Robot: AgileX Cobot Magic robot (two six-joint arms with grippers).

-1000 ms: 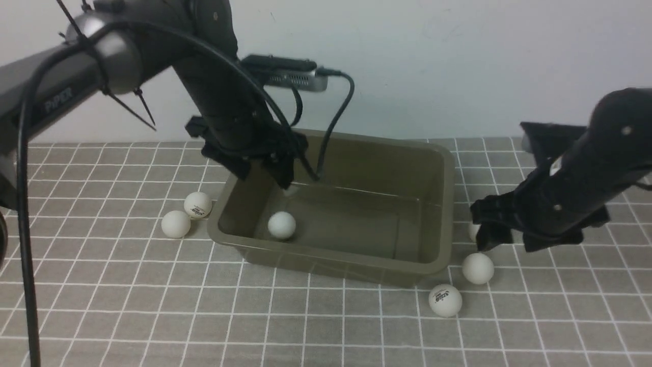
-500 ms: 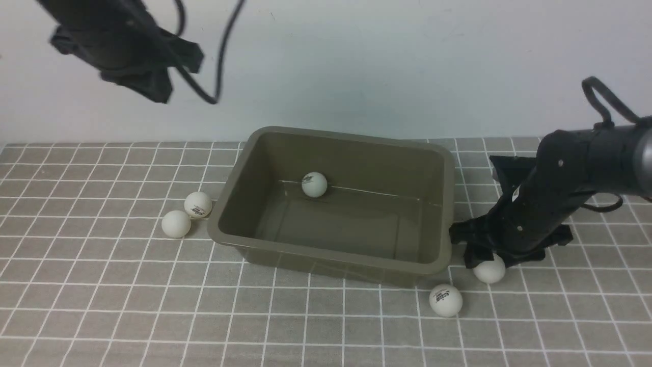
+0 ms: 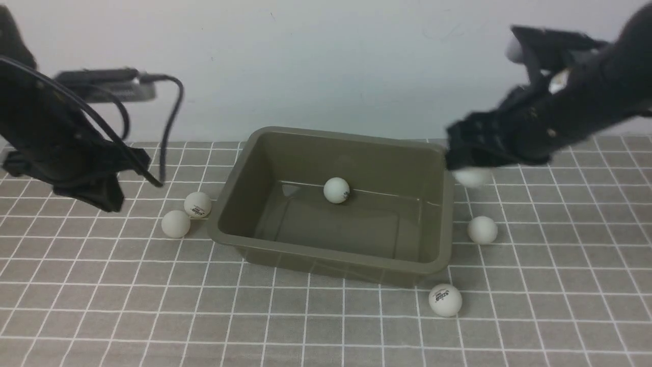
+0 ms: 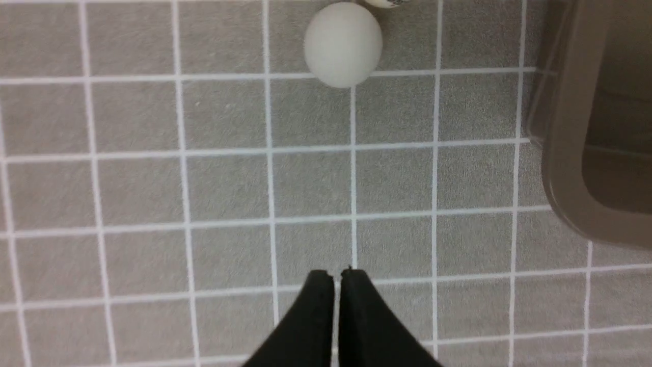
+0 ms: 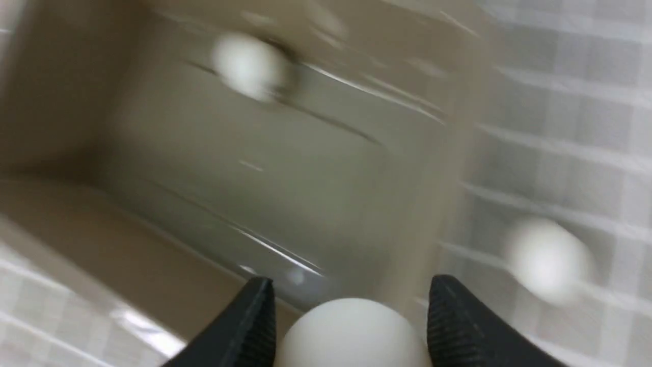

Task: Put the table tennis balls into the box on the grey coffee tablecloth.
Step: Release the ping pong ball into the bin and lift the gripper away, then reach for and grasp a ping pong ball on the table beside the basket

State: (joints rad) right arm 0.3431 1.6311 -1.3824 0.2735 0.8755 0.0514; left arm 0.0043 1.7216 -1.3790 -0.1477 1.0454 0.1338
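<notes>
The olive-grey box [image 3: 449, 204] stands on the grey coffee tablecloth [image 3: 305, 326] with one table tennis ball [image 3: 336, 190] inside near its far wall. My right gripper [image 3: 471, 171] hangs over the box's right rim, shut on a white ball [image 3: 473, 178]; in the right wrist view that ball [image 5: 351, 334] sits between both fingers [image 5: 254, 318]. My left gripper [image 3: 104, 196] is shut and empty, left of the box above the cloth, its tips [image 4: 336, 275] pressed together. Two balls [image 3: 197, 204] [image 3: 175, 224] lie between it and the box.
Two more balls rest on the cloth right of the box, one beside its right wall [image 3: 482, 230] and one off its front right corner [image 3: 445, 299]. A pale wall rises behind the cloth. The left arm's black cable [image 3: 170, 127] loops to the left of the box.
The right gripper lifted a ball off the cloth up to the box's right rim. The left arm swung away from the box, came down at its left and shut. The ball inside rolled rightwards.
</notes>
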